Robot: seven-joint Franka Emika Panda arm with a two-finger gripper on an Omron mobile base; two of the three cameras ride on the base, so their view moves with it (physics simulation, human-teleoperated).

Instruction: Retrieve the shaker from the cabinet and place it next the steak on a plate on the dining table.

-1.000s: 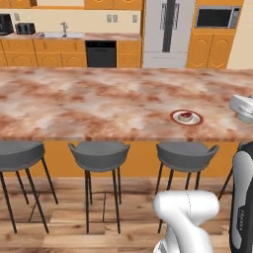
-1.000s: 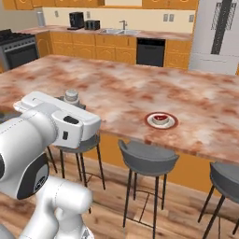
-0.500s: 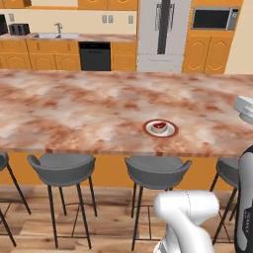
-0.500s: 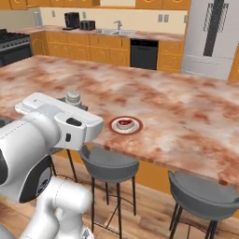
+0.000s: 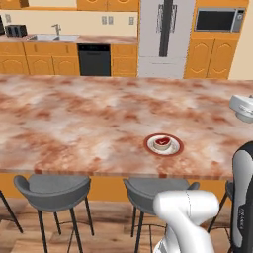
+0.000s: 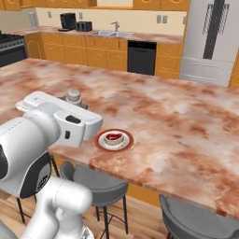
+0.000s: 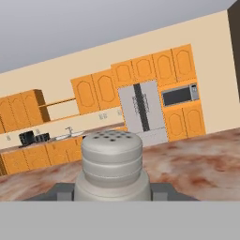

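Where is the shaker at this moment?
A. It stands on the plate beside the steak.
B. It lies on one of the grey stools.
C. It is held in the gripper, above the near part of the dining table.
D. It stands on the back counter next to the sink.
C: the shaker sits between the fingers of the gripper, while the plate on the dining table carries only the steak.

My two base cameras look forward and down over the dining table (image 5: 74,118), sharing the plate (image 6: 114,140) from either side; my hand camera sits close behind the shaker (image 7: 112,161), facing level across the kitchen
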